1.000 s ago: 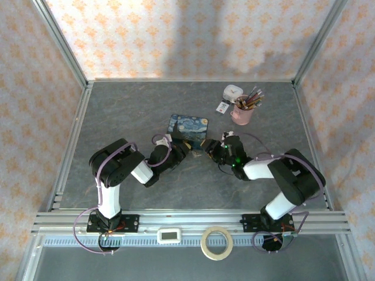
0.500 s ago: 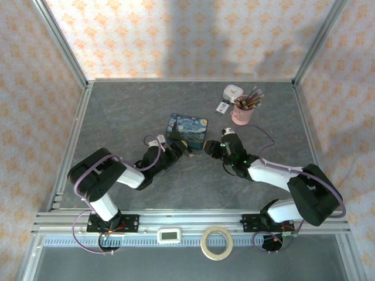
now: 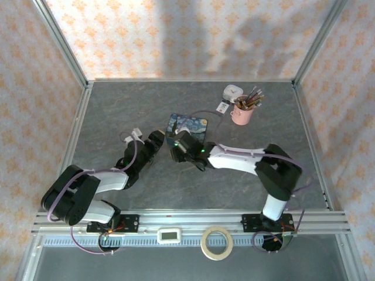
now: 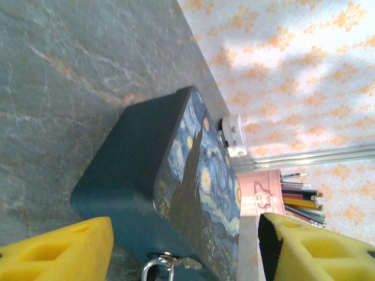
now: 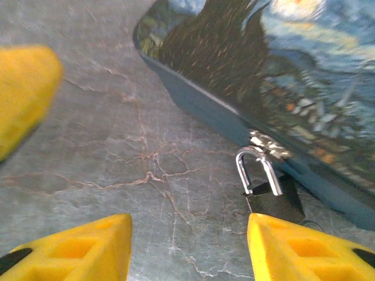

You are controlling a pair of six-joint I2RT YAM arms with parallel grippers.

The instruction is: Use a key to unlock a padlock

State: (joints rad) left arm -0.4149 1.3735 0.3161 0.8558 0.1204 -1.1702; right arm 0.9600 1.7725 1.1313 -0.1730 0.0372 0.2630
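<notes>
Left gripper (image 4: 184,234) and right gripper (image 5: 188,225) both gape empty — seemingly lining up on the small dark steel-shackled padlock (image 5: 275,202), which hangs from the blue painted tin (image 5: 234,76).

starry tin (image 3: 193,123), pink pencil cup (image 3: 241,113), tape roll (image 3: 204,244)

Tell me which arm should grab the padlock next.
Right, probably. The right gripper is open, with the padlock just ahead of its fingers, hooked on the tin's clasp. The left gripper, also open, has just the shackle at its wrist view's bottom edge.
</notes>
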